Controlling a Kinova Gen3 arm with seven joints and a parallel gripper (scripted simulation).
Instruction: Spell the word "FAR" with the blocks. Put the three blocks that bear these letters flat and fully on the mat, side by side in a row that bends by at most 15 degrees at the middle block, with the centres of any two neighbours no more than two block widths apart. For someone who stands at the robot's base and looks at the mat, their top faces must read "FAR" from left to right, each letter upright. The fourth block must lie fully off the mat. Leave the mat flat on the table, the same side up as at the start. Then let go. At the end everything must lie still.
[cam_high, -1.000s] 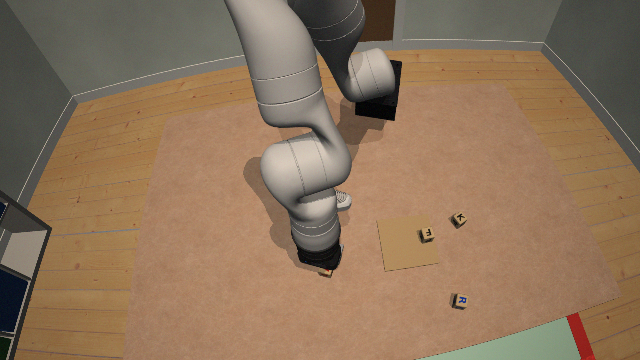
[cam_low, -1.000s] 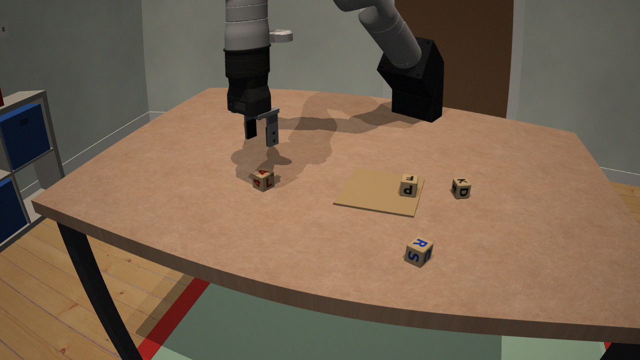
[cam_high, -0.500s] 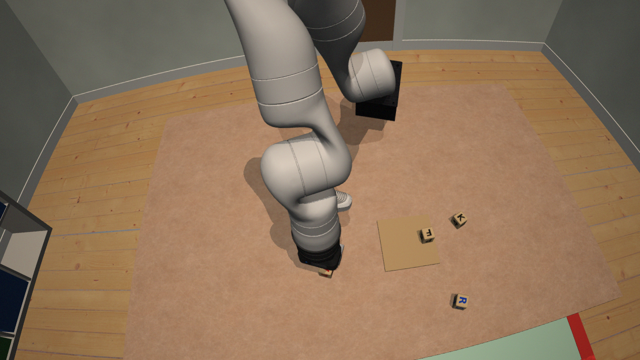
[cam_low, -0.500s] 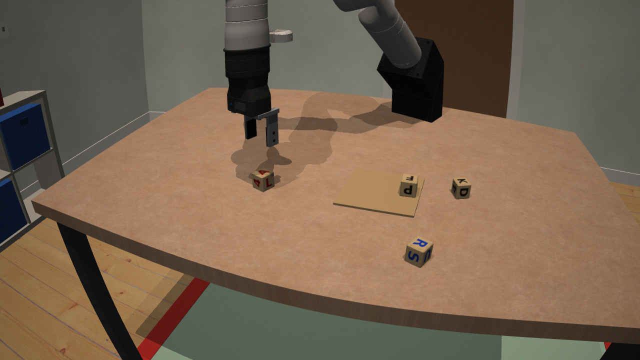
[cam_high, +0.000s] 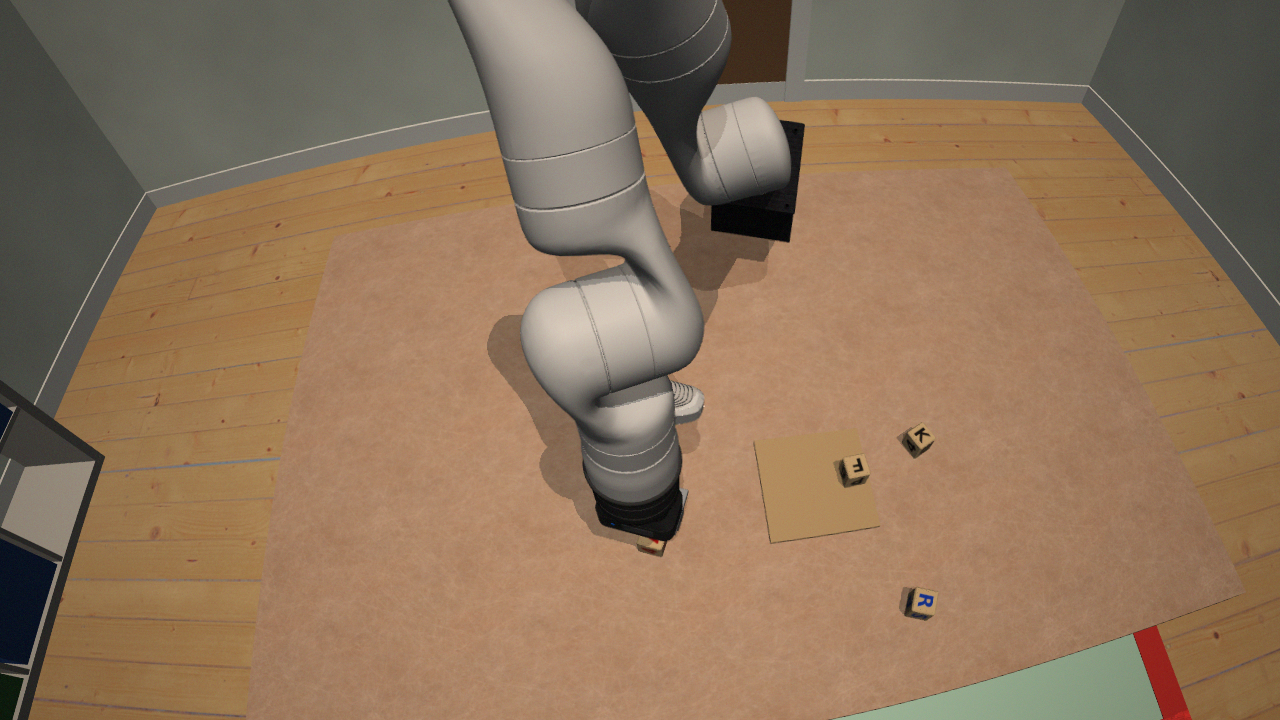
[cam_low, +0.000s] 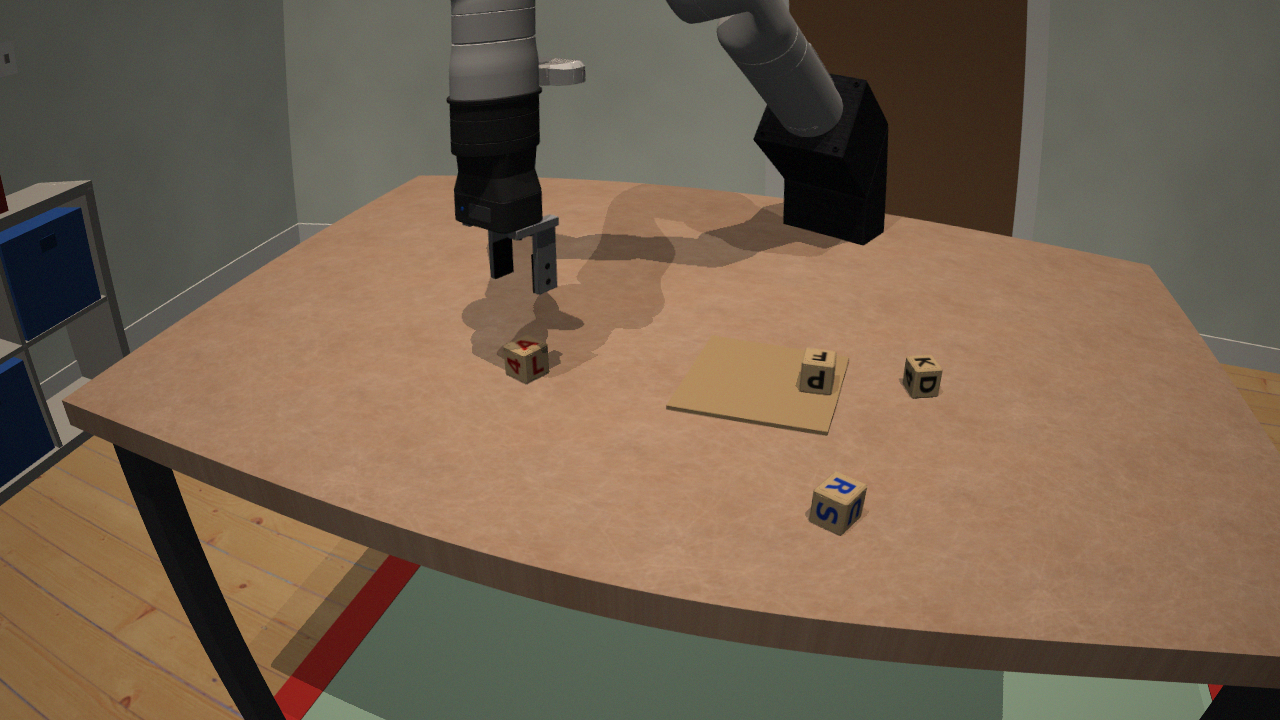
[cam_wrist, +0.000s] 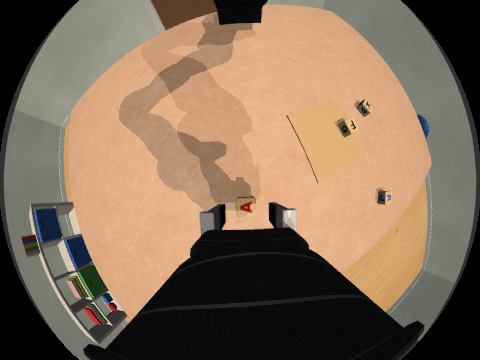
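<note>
I see my black gripper (cam_low: 522, 261) with its jaws spread wide and holding nothing, hanging above the small wooden block with a red A on top (cam_low: 525, 359). Off to the side, the wooden block with a black F (cam_low: 817, 369) sits on the flat tan square mat (cam_low: 742, 380). The wooden block with a blue R (cam_low: 837, 503) and the wooden block with a black K (cam_low: 921, 375) sit on the brown tabletop (cam_low: 358, 376), off the mat.

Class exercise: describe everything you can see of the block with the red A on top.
The A block is a small tan, wood-looking cube with red characters: A on top, 4 and L on its sides. It sits flat on the table, off the mat, alone. The open hand hangs above it, not touching; the arm's shadow falls around it.
</note>
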